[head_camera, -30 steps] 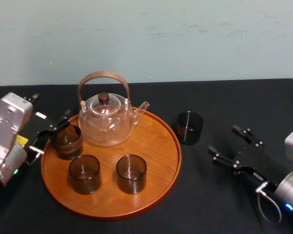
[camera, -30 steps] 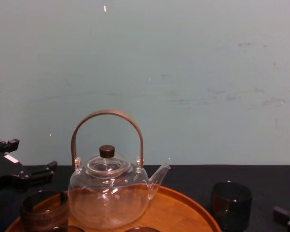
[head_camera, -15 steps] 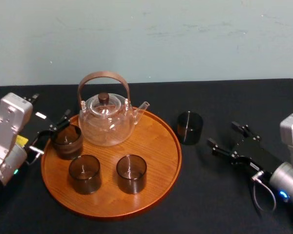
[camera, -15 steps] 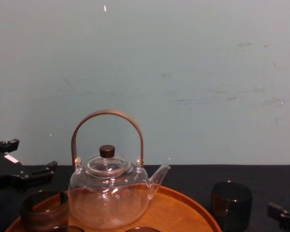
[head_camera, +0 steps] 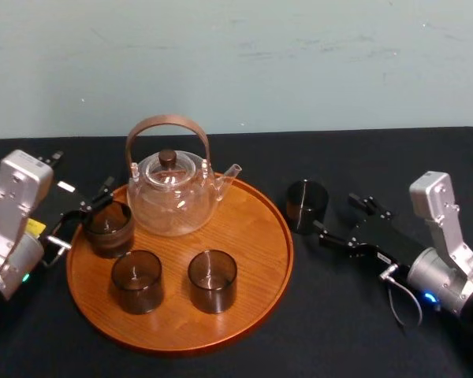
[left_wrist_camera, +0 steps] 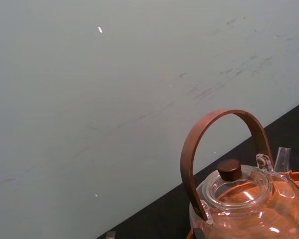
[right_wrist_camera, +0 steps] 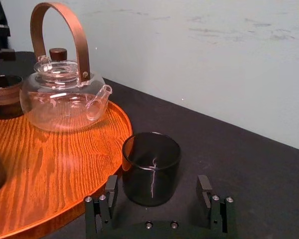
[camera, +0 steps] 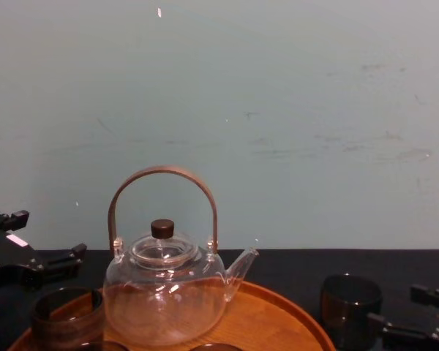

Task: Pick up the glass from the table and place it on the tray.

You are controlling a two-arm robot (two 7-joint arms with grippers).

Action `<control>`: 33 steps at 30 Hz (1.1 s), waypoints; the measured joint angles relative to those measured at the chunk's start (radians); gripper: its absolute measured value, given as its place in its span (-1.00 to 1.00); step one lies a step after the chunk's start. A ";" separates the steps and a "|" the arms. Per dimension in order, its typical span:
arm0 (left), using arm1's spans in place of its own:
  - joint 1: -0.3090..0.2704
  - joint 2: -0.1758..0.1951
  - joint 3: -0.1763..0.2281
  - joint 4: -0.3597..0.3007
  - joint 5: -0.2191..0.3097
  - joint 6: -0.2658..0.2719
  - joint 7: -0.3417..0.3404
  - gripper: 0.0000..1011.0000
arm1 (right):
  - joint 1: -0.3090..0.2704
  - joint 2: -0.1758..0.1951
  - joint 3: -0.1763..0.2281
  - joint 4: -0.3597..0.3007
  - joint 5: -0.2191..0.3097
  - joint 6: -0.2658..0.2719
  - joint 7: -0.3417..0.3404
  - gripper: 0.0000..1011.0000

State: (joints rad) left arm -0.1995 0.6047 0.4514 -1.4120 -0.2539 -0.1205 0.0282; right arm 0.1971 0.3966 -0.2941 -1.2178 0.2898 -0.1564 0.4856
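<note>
Glass (right_wrist_camera: pixel 150 167) is standing upright on the black counter (head_camera: pixel 363 157), just beside the right rim of the tray (head_camera: pixel 256 236) and not yet on it. Risks, as judged: one finger is running close to the glass wall, so an off-centre advance could nudge the glass against the tray rim or tip it. Smooth curved glass could also slip if the pads are closing too near the lip. On transfer, a low carry could catch the raised rim. The teapot (head_camera: pixel 172 193) spout is pointing over the free patch of tray nearest the glass, and three other glasses (head_camera: pixel 212 279) are taking up the left and front. Right pincer (head_camera: pixel 337 219) is reaching in low from the right, jaws spread clearly wider than the glass and holding nothing. In the right wrist view the glass is sitting centred just ahead of the two fingers with a gap on each side, no contact showing. Left pincer (head_camera: pixel 85 214) is sitting idle at the tray's left edge, jaws apart, beside the leftmost glass (head_camera: pixel 108 227); whether it is touching that glass cannot be told.
</note>
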 joint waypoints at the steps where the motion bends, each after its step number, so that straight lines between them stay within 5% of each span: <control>1: 0.000 0.000 0.000 0.000 0.000 0.000 0.000 0.98 | 0.004 -0.001 -0.002 0.004 -0.003 0.000 0.000 0.98; 33: 0.000 0.000 0.000 0.000 0.000 0.000 0.000 0.98 | 0.185 -0.088 -0.065 0.227 -0.030 -0.039 0.049 0.98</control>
State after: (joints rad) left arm -0.1995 0.6047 0.4513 -1.4120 -0.2539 -0.1205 0.0283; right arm 0.3823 0.3091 -0.3593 -0.9905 0.2599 -0.1951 0.5346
